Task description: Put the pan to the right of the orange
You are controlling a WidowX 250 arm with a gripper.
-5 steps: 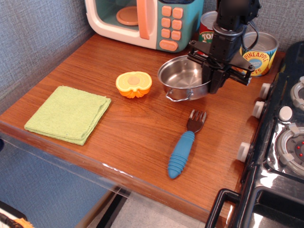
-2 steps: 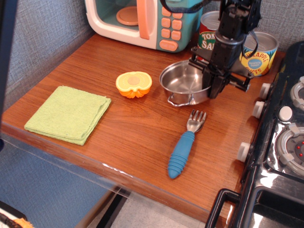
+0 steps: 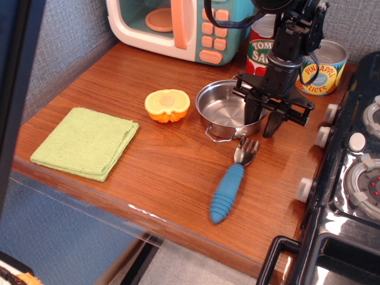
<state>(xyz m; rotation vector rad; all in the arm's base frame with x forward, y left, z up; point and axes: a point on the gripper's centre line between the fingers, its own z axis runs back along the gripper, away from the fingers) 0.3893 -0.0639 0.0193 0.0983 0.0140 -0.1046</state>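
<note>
The pan (image 3: pixel 224 110), a small shiny steel pot with a wire loop handle at its front, rests on the wooden table just right of the orange (image 3: pixel 167 105). The orange is a toy half with its yellow cut face up. My gripper (image 3: pixel 261 123) points down at the pan's right rim. Its jaws are apart, one finger (image 3: pixel 251 114) inside the rim and the other outside it. It looks open and no longer clamps the rim.
A blue-handled fork (image 3: pixel 230 181) lies just in front of the pan. A green cloth (image 3: pixel 85 142) lies at the left. A toy microwave (image 3: pixel 181 27), a tomato can (image 3: pixel 259 47) and a pineapple can (image 3: pixel 323 68) stand behind. A stove (image 3: pixel 356 172) borders the right.
The pan has come down onto the table and shifted slightly left and forward. The gripper lowered with it and its jaws have spread apart, releasing the rim.
</note>
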